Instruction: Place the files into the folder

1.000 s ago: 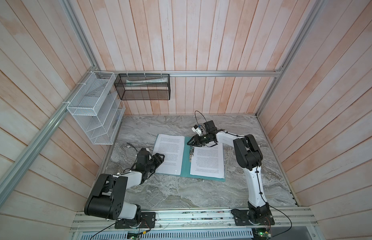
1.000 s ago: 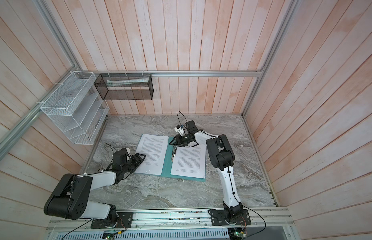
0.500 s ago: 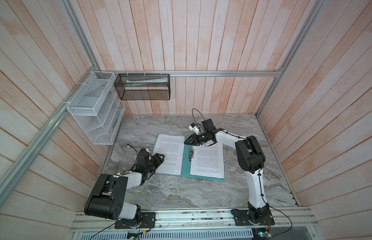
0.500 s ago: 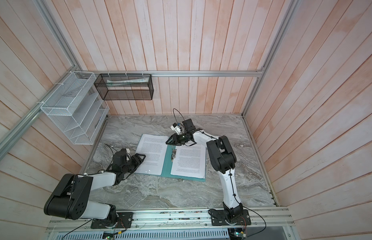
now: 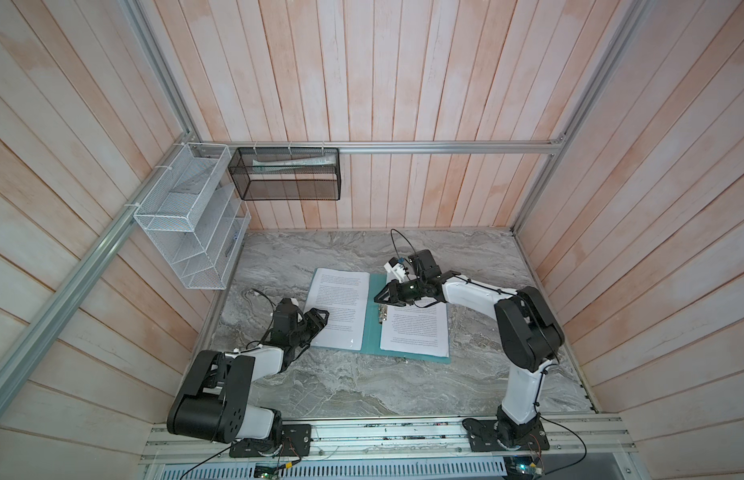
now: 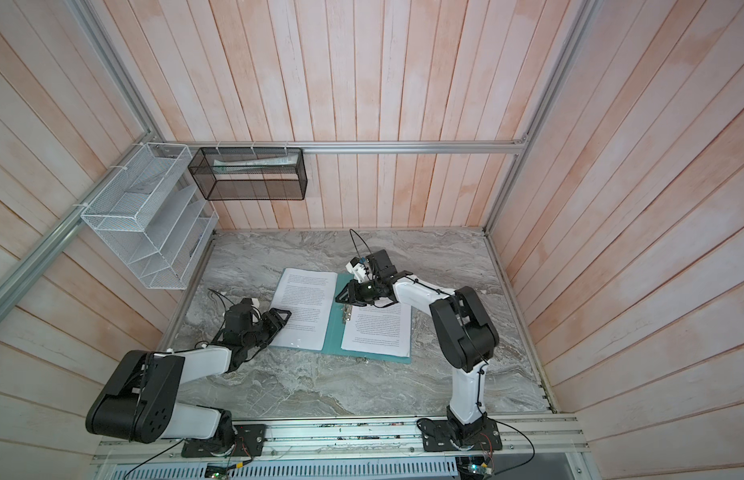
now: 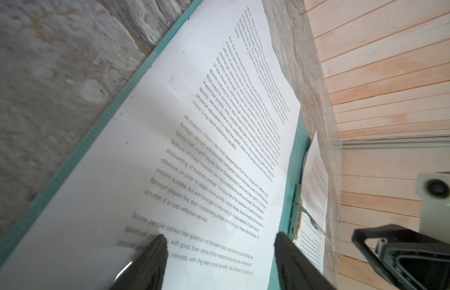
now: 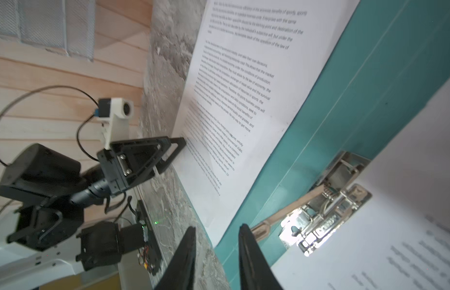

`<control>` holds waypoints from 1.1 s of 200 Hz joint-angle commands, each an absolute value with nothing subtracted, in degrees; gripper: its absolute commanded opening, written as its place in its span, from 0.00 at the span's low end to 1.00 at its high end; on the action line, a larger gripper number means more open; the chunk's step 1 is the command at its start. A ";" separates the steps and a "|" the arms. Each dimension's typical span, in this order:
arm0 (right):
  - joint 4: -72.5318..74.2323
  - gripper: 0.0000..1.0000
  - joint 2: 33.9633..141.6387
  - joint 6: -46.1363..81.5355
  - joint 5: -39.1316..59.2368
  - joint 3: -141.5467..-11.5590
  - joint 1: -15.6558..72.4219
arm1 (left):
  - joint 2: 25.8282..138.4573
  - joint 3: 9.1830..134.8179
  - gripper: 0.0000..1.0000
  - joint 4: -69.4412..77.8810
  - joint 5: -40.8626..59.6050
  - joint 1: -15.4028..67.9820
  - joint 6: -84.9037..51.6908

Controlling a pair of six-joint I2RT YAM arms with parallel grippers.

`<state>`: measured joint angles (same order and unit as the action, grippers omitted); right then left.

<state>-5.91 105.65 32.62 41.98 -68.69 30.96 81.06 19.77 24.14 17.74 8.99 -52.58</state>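
- The folder lies open on the worktop, with the files on both halves.
- The left claw is released, spread over the folder's left half.
- The right claw is narrowly parted, seemingly empty, by the folder's clip.

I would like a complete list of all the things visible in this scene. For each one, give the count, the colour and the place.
marble-patterned table top: 1, grey, base of the cell
flat rectangular document folder: 1, teal-green, lying open mid-table
metal clip: 1, silvery, inside the folder beside its spine
printed paper sheets: 2, white with black text, one on each folder half
wire-mesh rack: 1, white, on the left wall
mesh basket: 1, black, on the back wall
rolled item: 1, pale, inside the basket
left gripper: 1, black, open, at the left sheet's outer edge
right gripper: 1, black, jaws slightly apart, near the clip
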 commanded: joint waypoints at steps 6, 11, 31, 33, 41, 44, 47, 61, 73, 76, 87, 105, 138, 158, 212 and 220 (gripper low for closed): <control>3.16 0.30 99.48 44.55 37.74 -60.01 30.95 | 79.52 17.49 0.70 22.28 17.34 8.95 -53.43; 4.64 0.30 98.83 46.45 37.87 -57.99 30.94 | 79.31 17.08 0.70 22.48 17.33 8.91 -53.52; 10.09 0.32 97.77 53.14 39.60 -52.36 31.20 | 78.54 15.63 0.70 23.36 16.90 9.00 -54.04; 11.03 0.32 97.68 53.56 40.02 -51.80 31.20 | 78.50 15.38 0.70 23.51 16.84 9.02 -54.12; 13.88 0.32 97.52 55.58 41.66 -49.97 31.54 | 78.31 14.65 0.70 24.14 16.74 9.10 -54.44; 14.13 0.32 97.48 55.91 41.98 -49.66 31.69 | 78.24 14.47 0.70 24.31 16.61 9.07 -54.53; 14.09 0.32 97.47 56.01 42.07 -49.51 31.91 | 78.23 14.22 0.70 24.46 16.56 9.09 -54.57; 10.15 0.32 97.08 53.53 40.34 -50.36 33.63 | 78.09 13.73 0.70 24.60 16.44 9.07 -54.73; 6.52 0.31 96.64 51.37 36.60 -50.89 35.02 | 77.80 13.11 0.70 24.99 16.26 9.06 -54.96; 6.07 0.31 96.48 51.07 35.58 -50.89 35.37 | 77.71 12.92 0.70 25.11 16.23 9.11 -55.01; 5.74 0.31 96.84 49.73 33.48 -51.27 36.23 | 77.28 12.50 0.70 25.36 16.09 9.22 -55.28; 3.30 0.30 100.25 46.65 33.16 -54.50 36.97 | 76.46 12.32 0.70 25.07 15.92 9.17 -55.28; 0.62 0.26 105.90 43.59 28.40 -57.97 37.44 | 75.28 12.55 0.70 24.09 15.62 9.21 -54.96; -3.11 0.21 108.54 40.67 24.50 -61.03 37.62 | 75.24 12.73 0.70 23.75 15.68 9.22 -54.76; -10.37 0.21 110.64 36.15 16.28 -65.88 38.67 | 75.40 12.38 0.70 24.18 15.44 9.15 -55.02; -10.71 0.21 111.06 35.87 15.77 -66.21 38.67 | 75.49 12.31 0.70 24.30 15.51 9.15 -55.11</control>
